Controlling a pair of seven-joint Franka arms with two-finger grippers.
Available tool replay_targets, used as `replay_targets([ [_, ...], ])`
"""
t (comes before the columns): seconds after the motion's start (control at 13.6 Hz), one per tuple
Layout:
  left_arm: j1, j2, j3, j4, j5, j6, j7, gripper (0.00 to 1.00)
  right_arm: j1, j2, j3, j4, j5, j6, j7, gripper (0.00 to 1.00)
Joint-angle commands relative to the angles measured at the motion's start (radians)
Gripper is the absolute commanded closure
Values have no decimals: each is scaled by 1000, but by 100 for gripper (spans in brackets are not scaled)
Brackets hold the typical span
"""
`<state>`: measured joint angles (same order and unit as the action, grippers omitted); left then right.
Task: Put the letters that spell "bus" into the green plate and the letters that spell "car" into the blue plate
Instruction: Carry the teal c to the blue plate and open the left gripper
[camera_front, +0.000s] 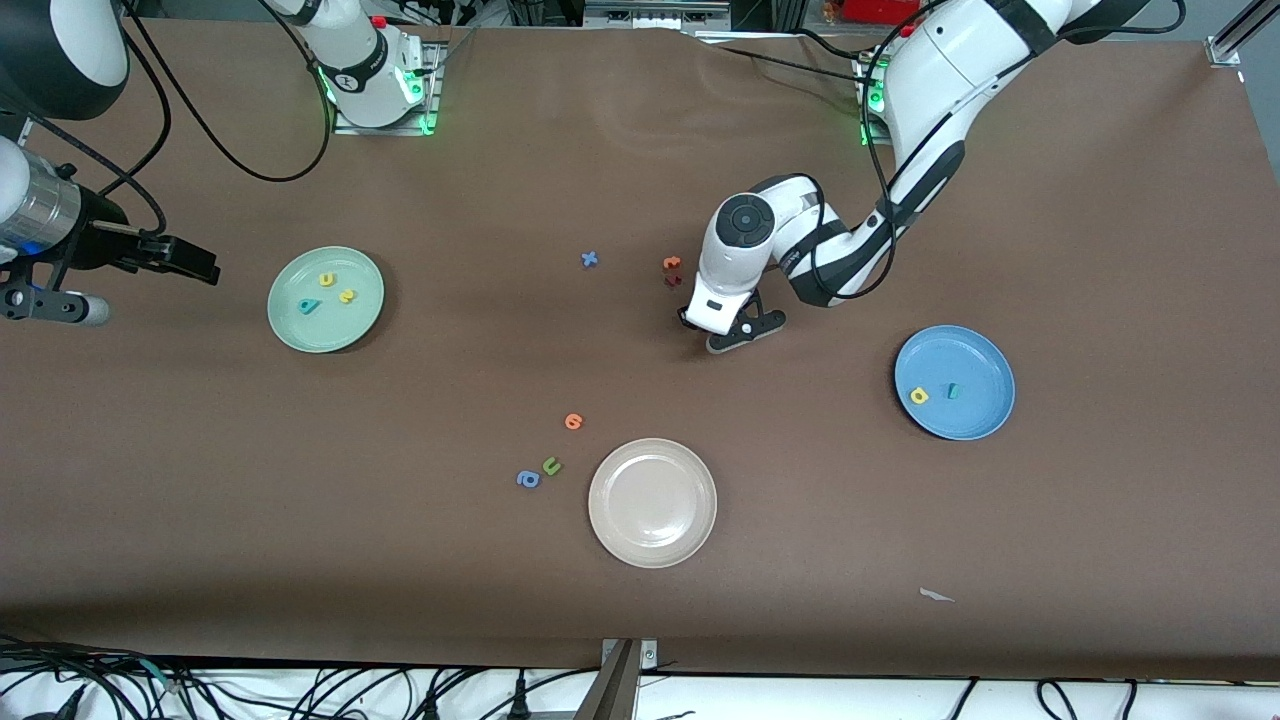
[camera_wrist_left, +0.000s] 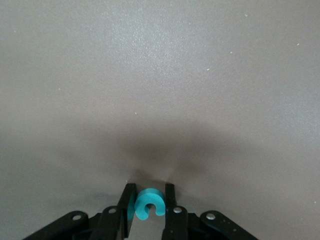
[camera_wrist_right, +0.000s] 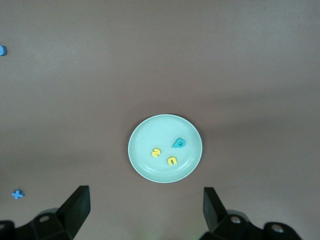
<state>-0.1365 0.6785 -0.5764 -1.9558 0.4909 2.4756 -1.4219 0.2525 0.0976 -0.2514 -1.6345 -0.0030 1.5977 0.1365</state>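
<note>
Front view: we count three plates. The green plate (camera_front: 326, 299) sits toward the right arm's end and holds three letters: yellow "u" (camera_front: 327, 280), yellow "s" (camera_front: 347, 296), teal "b" (camera_front: 309, 306). The blue plate (camera_front: 954, 382) sits toward the left arm's end and holds two: yellow "a" (camera_front: 919, 396) and teal "r" (camera_front: 953, 391). The beige plate (camera_front: 652, 502) is nearest the camera. Loose on the table we count six letters: a blue cross-shaped one (camera_front: 590, 259), an orange one (camera_front: 672, 263) touching a dark red one (camera_front: 673, 281), another orange one (camera_front: 573, 421), a green "u" (camera_front: 551, 465) and a blue "a" (camera_front: 528, 479). We can't read the orange and dark red ones. The left gripper (camera_front: 722, 335) is down at the table just beside that orange and red pair; its wrist hides what it holds. The right gripper (camera_front: 190, 262) waits in the air near the green plate, arm cut off by the frame edge.

Left wrist view: fingers (camera_wrist_left: 128, 205) pinch the teal "c" (camera_wrist_left: 148, 204) at the tabletop.

Right wrist view: right gripper fingers (camera_wrist_right: 76, 206) spread wide, nothing between them, green plate with its three letters below. Two blue letters show at the frame edge, one cut off.

No readable brand text that we can see.
</note>
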Motion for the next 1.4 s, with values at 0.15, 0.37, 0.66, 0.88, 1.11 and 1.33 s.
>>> replay_targets([
  [0.15, 0, 10, 3, 25, 34, -15, 0, 79, -1, 7, 1, 13, -3, -7, -6, 0],
  [0.37, 34, 4, 0, 102, 12, -177, 59, 81, 1, 7, 1, 13, -3, -7, -6, 0],
  [0.66, 164, -14, -5, 250, -118, -478, 407, 81, 1, 7, 1, 13, -2, -7, -5, 0],
  [0.88, 273, -17, -6, 288, -118, -590, 619, 80, 1, 7, 1, 13, 0, -5, -5, 0],
  [1.11, 366, -30, -6, 288, -117, -612, 788, 80, 1, 7, 1, 9, 1, -4, -3, 0],
  [1.33, 440, -31, -2, 282, -112, -623, 940, 80, 1, 7, 1, 8, 1, -4, -3, 0],
])
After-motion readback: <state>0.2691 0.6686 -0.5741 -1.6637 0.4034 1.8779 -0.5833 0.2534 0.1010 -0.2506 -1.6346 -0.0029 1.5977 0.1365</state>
